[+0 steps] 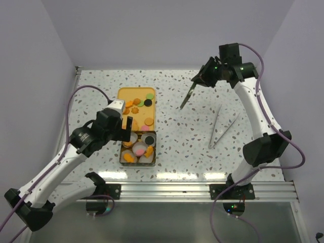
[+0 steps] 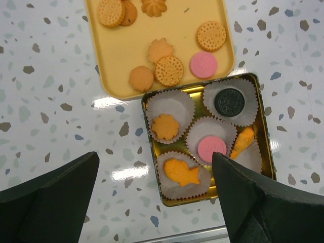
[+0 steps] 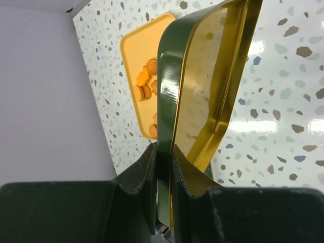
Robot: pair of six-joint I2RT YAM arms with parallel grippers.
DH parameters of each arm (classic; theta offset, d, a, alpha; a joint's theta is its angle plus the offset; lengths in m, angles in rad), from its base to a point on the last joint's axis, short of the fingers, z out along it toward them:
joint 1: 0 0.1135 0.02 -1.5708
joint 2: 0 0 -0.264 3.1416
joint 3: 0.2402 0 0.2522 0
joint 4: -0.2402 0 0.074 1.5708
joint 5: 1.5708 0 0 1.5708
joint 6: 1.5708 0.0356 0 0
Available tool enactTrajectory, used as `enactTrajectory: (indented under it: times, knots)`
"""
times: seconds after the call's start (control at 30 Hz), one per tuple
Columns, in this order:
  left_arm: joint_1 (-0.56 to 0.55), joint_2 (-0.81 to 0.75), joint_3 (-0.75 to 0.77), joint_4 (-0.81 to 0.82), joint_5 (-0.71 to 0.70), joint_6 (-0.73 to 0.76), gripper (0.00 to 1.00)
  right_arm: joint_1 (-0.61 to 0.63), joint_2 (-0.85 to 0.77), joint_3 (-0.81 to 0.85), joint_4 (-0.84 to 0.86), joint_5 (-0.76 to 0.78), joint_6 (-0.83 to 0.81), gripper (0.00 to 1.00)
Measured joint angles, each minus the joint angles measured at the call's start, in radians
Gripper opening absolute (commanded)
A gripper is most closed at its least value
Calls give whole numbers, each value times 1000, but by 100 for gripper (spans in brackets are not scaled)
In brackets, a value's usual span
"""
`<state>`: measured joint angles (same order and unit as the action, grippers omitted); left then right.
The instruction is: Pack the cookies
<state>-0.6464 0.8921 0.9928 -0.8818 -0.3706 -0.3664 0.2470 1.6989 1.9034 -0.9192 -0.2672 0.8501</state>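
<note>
Brightly, evenly lit from overhead, with faint shadows. Glaring white off the glossy desk (image 1: 177, 136) at 6 o'clock in the top view. Mirror-bright along the lid (image 3: 212, 76). Soft-focused at 6 o'clock on left tool (image 2: 154, 162) and right tool (image 3: 163, 149).

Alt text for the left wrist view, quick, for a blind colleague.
A gold tin holds cookies in white paper cups, beneath the open left gripper. A yellow tray with more cookies lies just beyond it.

five paper cups (image 2: 174, 104), five cookies (image 2: 164, 126) in one tin (image 2: 187, 201), one lid (image 3: 202, 91), one tray (image 2: 177, 25).
</note>
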Motion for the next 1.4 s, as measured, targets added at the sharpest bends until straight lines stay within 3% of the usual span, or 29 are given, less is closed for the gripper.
enactTrajectory:
  times: [0.17,0.67,1.4]
  knots:
    - [82,75,-36,25,117,-1,89,-4,-84,-35,-22,38,-37,0]
    - [406,170,-195,148,447,-18,81,-6,-228,-145,-76,67,-71,0]
    - [457,235,-206,210,479,-20,78,-28,-243,-188,-89,61,-120,0]
